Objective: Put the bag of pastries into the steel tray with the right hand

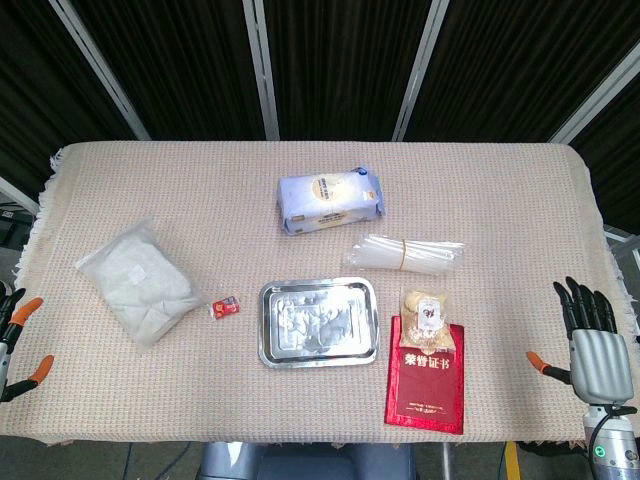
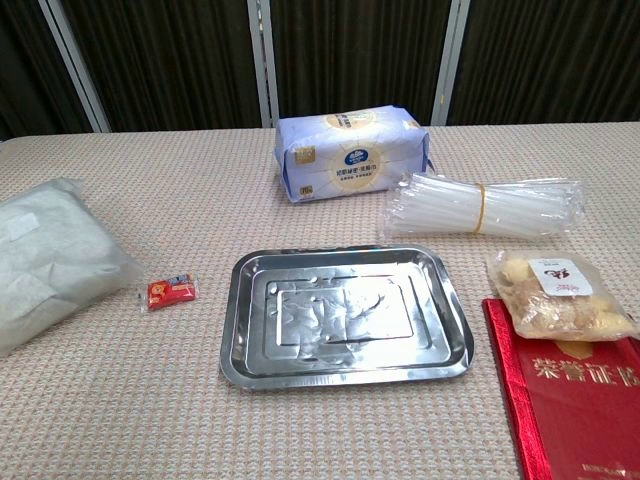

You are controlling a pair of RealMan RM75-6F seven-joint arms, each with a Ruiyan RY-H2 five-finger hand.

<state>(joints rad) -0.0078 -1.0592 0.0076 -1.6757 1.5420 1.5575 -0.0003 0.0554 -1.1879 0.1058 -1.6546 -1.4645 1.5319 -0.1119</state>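
Clear bag of pale pastries [image 1: 426,312] lies on the tabletop [image 1: 500,200], overlapping the red booklet [image 1: 428,378], just right of the steel tray [image 1: 318,321]. Right hand [image 1: 598,340] empty, fingers apart. Left hand [image 1: 12,335] cropped; empty.

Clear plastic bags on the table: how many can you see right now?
3: the bag of pastries right of the steel tray, the bag of white contents far left, the bundle of clear sleeves behind the tray. None appears hidden.
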